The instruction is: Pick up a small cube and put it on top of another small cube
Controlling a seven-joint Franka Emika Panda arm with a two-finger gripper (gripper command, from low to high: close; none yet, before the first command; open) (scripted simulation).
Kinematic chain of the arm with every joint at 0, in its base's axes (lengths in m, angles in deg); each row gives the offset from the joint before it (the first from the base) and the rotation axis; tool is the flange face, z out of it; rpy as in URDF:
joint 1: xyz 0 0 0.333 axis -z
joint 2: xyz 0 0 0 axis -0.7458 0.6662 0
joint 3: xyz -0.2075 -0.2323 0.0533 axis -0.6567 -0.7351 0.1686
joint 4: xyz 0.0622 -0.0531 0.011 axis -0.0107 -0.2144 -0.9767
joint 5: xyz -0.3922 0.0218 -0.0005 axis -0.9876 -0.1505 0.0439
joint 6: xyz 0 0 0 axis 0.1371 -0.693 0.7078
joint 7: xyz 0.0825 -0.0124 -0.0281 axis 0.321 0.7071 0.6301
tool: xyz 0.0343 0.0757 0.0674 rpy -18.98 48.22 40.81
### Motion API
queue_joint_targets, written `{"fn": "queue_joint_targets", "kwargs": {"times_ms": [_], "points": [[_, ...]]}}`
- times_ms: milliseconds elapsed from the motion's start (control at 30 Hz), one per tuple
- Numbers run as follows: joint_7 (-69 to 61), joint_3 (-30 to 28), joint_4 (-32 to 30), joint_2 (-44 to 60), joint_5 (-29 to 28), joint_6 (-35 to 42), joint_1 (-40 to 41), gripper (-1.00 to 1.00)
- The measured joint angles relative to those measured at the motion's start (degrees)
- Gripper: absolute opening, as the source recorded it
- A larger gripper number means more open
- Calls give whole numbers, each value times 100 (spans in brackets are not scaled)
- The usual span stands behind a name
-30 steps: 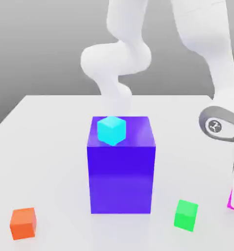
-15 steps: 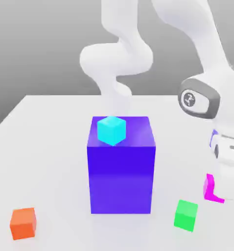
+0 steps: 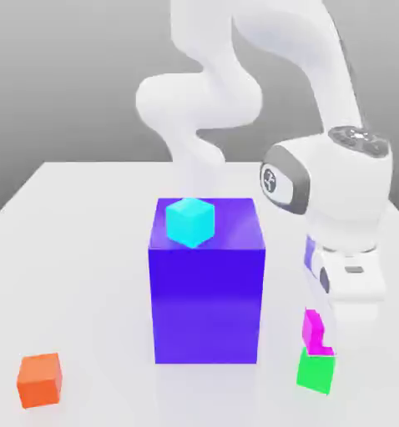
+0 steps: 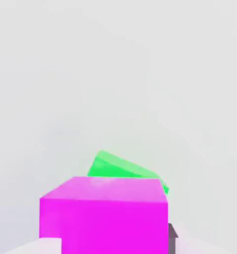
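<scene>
Carried in from the tabletop's edge, the magenta cube (image 3: 314, 330), clamped in the claw (image 3: 318, 334), now hangs just above the green cube (image 3: 316, 372), ready for stacking.

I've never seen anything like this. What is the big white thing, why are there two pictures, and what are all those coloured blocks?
The white shape is a simulated robot arm. One picture looks on from outside; the other comes from a camera on the arm's hand. On the pale table stands a big blue-purple block with a small cyan cube on top. A small orange cube sits at the exterior view's left. The gripper carries a small magenta-pink cube just above a small green cube.
</scene>
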Motion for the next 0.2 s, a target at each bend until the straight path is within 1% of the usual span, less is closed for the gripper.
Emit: {"fn": "queue_joint_targets", "kwargs": {"times_ms": [200], "points": [[4, 21, -1, -6, -6, -3, 20, 100]]}}
